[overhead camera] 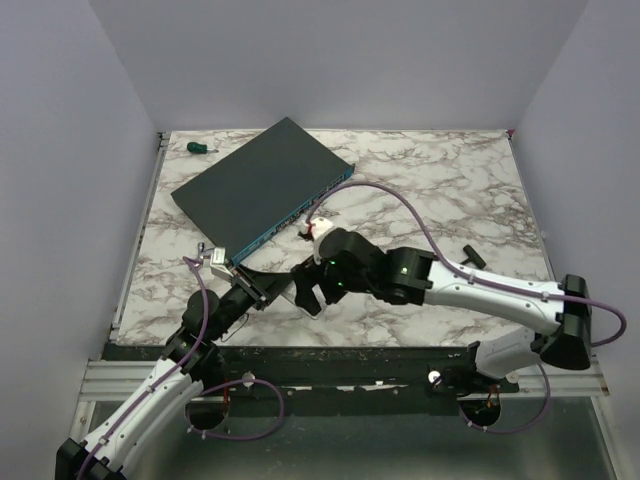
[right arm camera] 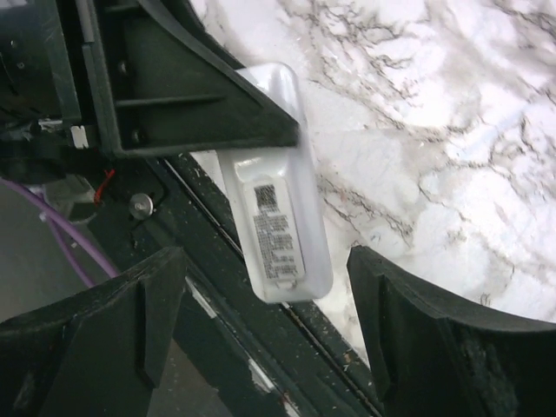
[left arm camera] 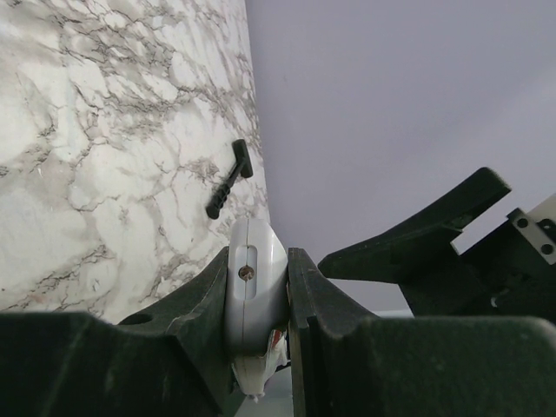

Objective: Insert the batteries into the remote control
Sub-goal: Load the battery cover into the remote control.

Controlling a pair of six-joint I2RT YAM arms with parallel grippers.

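Now, left gripper (left arm camera: 257, 261): pressed onto the remote control (right arm camera: 276, 217), one finger on each broad face, pinching it at one end.
Right gripper (right arm camera: 265, 287): spread wide, its fingers (right arm camera: 104, 330) on either side of the remote control's free end and clear of it.
Remote control: at the near edge of the table (overhead camera: 420, 180), between the two grippers, over the marble, short of the dark front rail. It is clear of the surface.
Remote face: the back is toward the right wrist camera, with a printed label (right arm camera: 271, 228) on it.
Black T-shaped tool (overhead camera: 468, 257): flat on the marble, well to the right.
Dark flat box (overhead camera: 262, 185): lying aslant, just beyond the grippers.
Green screwdriver (overhead camera: 200, 147): far left corner.
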